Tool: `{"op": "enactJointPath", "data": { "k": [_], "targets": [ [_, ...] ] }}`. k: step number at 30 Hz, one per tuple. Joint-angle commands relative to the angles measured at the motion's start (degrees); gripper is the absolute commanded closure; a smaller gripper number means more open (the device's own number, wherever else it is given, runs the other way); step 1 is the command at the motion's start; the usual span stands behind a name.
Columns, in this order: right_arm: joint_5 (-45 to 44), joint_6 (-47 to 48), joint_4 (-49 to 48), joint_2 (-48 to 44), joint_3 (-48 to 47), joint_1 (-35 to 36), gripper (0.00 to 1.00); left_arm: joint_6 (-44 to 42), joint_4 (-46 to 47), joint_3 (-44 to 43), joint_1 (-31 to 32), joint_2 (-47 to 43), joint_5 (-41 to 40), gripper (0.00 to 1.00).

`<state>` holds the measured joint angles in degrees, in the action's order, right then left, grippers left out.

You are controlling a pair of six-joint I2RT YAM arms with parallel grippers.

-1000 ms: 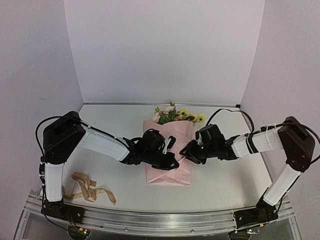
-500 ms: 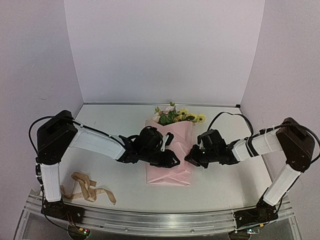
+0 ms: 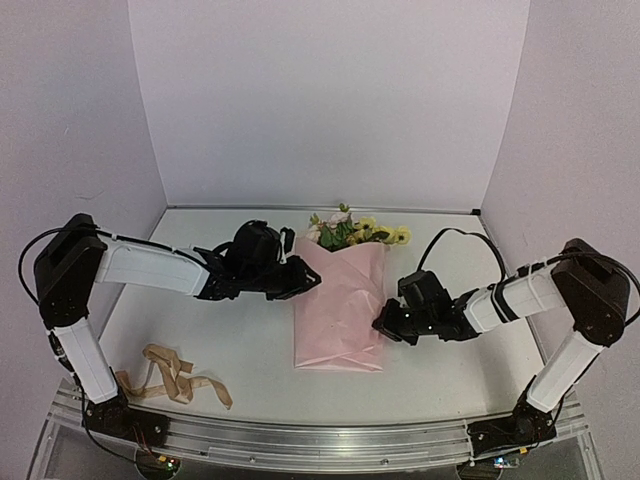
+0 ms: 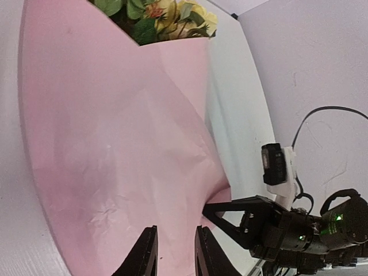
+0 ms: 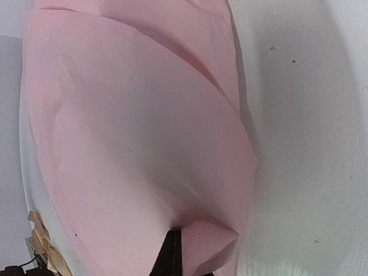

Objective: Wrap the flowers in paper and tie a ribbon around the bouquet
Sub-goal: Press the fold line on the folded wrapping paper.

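This is a robotics lab test booth, not a home or a shop. Plain, pale matte wall panels [image 3: 330, 100] box in a flat white tabletop [image 3: 250, 350] on three sides. Along the near edge runs a ribbed aluminium mounting rail [image 3: 320, 440], and two black-and-white jointed robot arms, the left arm [image 3: 150, 265] and the right arm [image 3: 515, 290], stand bolted at it. Thin black cables [image 3: 460, 231] loop off the arms. Small red and green indicator lights [image 3: 166, 462] glow at the left base.
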<state>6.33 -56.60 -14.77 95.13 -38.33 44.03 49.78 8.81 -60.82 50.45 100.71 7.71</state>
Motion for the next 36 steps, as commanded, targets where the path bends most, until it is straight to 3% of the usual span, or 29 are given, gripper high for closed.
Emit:
{"op": "enactJointPath", "data": {
  "k": [1,10,14,22,29,36],
  "targets": [
    [-3.67,-1.33,-1.58,-1.98,0.8,0.52,1.0,1.75,2.6,1.25,-0.86,1.94,6.09,0.77],
    [-4.89,-1.67,-0.68,-1.68,-0.08,1.43,1.0,2.59,5.85,-1.83,-1.29,11.3,16.41,0.82],
    [-6.07,-1.67,0.71,-2.48,0.09,1.89,1.0,3.08,7.26,-1.99,-1.87,13.96,17.58,0.82],
    [-7.98,-1.16,5.25,-5.06,-1.19,2.94,0.91,2.56,7.23,-2.43,-2.2,14.04,18.9,0.82],
    [-7.86,-1.53,7.37,-3.67,-2.62,3.54,1.0,-2.21,5.57,-3.61,-0.98,10.56,25.59,0.81],
    [-9.39,-2.25,8.28,-3.5,-2.79,4.55,1.0,-2.87,3.79,-3.42,2.65,14.04,28.07,0.84]
  ]
}}
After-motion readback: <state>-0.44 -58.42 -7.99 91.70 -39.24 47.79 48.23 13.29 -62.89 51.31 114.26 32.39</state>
